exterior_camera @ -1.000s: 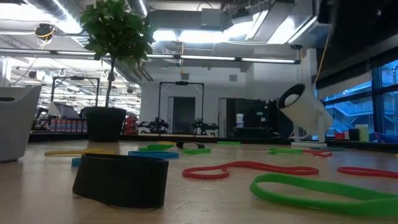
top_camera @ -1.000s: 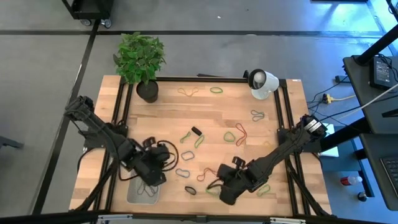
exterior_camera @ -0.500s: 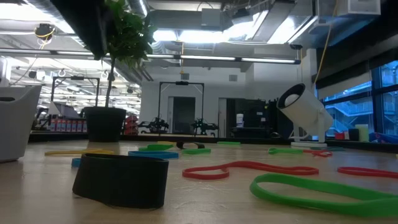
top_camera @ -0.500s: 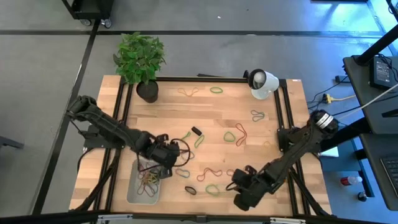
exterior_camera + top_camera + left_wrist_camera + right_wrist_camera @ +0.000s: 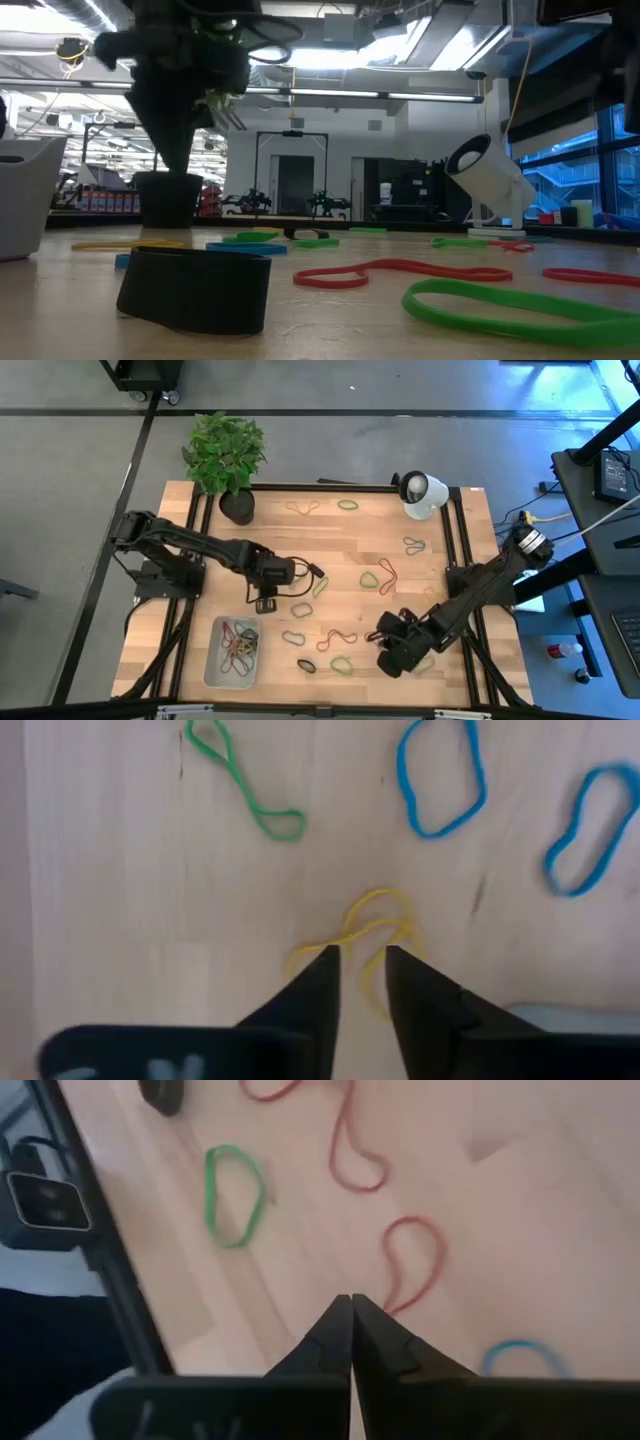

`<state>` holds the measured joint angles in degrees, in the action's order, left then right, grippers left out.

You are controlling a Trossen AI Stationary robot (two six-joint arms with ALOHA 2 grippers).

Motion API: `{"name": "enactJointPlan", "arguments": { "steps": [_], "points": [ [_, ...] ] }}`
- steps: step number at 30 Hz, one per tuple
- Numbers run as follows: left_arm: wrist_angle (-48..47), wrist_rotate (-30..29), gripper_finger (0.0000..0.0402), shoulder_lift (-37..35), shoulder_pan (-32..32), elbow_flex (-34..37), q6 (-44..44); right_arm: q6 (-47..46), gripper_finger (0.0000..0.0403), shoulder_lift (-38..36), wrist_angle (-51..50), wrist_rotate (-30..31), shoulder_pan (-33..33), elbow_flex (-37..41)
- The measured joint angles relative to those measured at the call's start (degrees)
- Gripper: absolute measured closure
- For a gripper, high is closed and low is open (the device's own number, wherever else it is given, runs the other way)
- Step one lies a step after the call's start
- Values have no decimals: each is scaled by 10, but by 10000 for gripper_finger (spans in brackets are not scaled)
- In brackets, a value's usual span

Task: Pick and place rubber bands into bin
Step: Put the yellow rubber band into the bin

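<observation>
The bin (image 5: 211, 660), a pale shallow tray at the near left, holds a heap of rubber bands (image 5: 240, 645). More bands lie loose on the wooden table: yellow (image 5: 372, 932), green (image 5: 245, 780), blue (image 5: 440, 775), red (image 5: 415, 1265). My left gripper (image 5: 264, 603) (image 5: 358, 955) points down just beyond the bin, open by a narrow gap, its tips over the yellow band. Whether it touches the band, I cannot tell. My right gripper (image 5: 390, 660) (image 5: 352, 1300) is shut at the near right, above bare wood beside the red band, with nothing seen between its fingers.
A potted plant (image 5: 237, 505) stands at the far left corner and a white lamp-like device (image 5: 420, 493) at the far right. Black rails (image 5: 452, 540) run along the table's sides. A black band (image 5: 195, 290), a red one (image 5: 400, 272) and a green one (image 5: 520, 310) lie near the front edge.
My left gripper has swung from over the bin toward the table's far edge and a little right, sinking and rolling as it went; the bin now lies uncovered. My right gripper has drifted toward the table's right edge, away from the green band near the front.
</observation>
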<state>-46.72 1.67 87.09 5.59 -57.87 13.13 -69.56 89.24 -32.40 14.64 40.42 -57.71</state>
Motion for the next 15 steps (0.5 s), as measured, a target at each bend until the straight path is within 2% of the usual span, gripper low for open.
{"name": "enactJointPlan", "arguments": {
  "steps": [6, 10, 15],
  "points": [
    [27, -1, 269, 8, -5, 28, -116, 61, 401, -44, -91, 0, -46, 0],
    [49, 0, 264, 26, -5, 31, -146, 106, 401, -76, -114, 0, -77, 8],
    [67, 26, 271, 68, -3, 30, -157, 128, 401, -135, -72, 0, -112, 70]
  ]
}}
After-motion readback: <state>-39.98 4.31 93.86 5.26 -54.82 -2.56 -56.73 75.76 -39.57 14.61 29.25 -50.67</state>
